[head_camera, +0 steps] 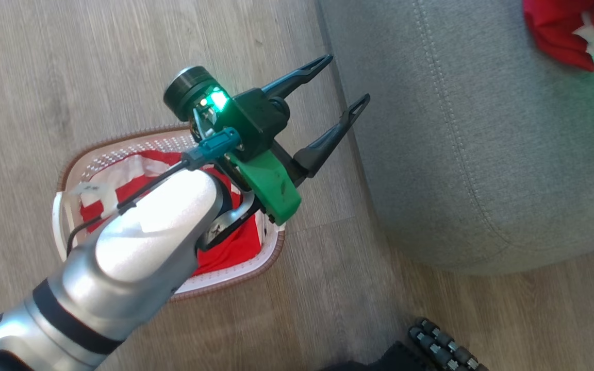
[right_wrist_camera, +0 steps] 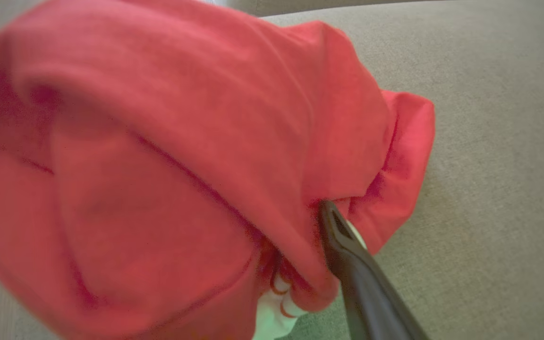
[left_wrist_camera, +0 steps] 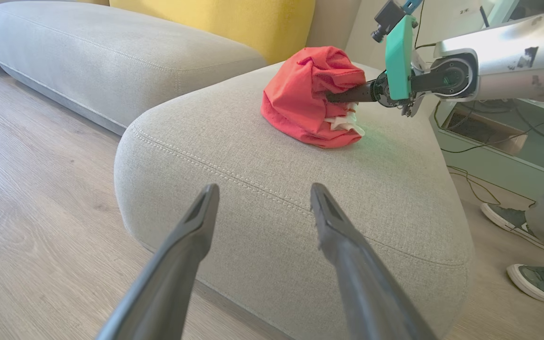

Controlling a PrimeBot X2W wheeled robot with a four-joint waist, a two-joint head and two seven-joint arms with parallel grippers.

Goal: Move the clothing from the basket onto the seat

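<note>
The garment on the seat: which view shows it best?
Left wrist view: the whole garment lies bunched on the seat. Head view catches one edge; right wrist view is close and blurred.

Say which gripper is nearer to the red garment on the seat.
Right. The right gripper touches the red garment, a finger pushed into its folds; the left gripper hangs open at the seat's edge, near the basket, clear of the garment.

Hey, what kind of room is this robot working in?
Probably a home living room: a large grey sofa seat, wood-look plank floor and a laundry basket holding red clothing.
</note>
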